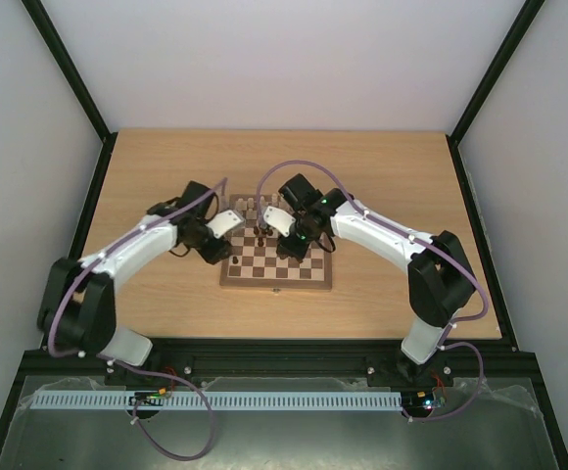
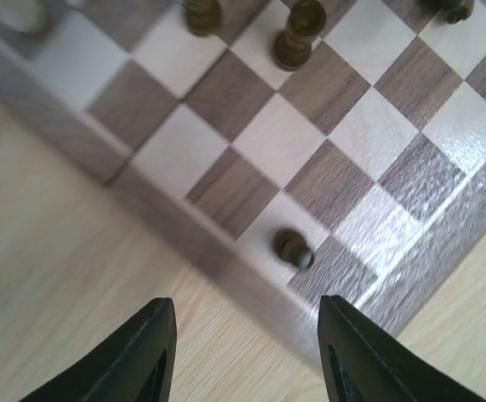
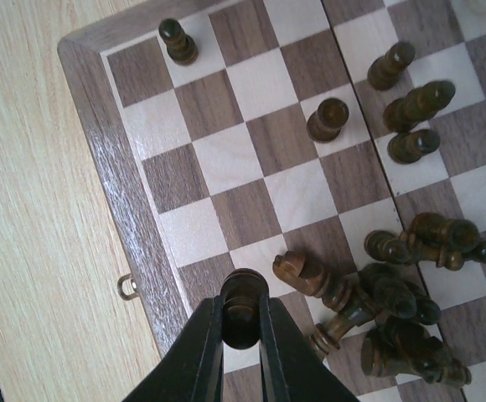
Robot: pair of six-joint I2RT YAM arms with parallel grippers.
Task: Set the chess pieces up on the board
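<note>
The right claw [image 3: 243,303] is clamped narrow on a dark chessman [image 3: 245,289], held over the edge squares of the board [image 3: 134,218]; just beside it a heap of dark pieces [image 3: 394,327] lies toppled; the left claw [image 2: 247,306] hangs parted and empty above a dark pawn [image 2: 293,249] standing on an edge square near a corner, worktop [image 2: 50,276] alongside. The step looks like placing dark men; next, the held piece needs lowering upright onto a free square, clear of the heap.
</note>
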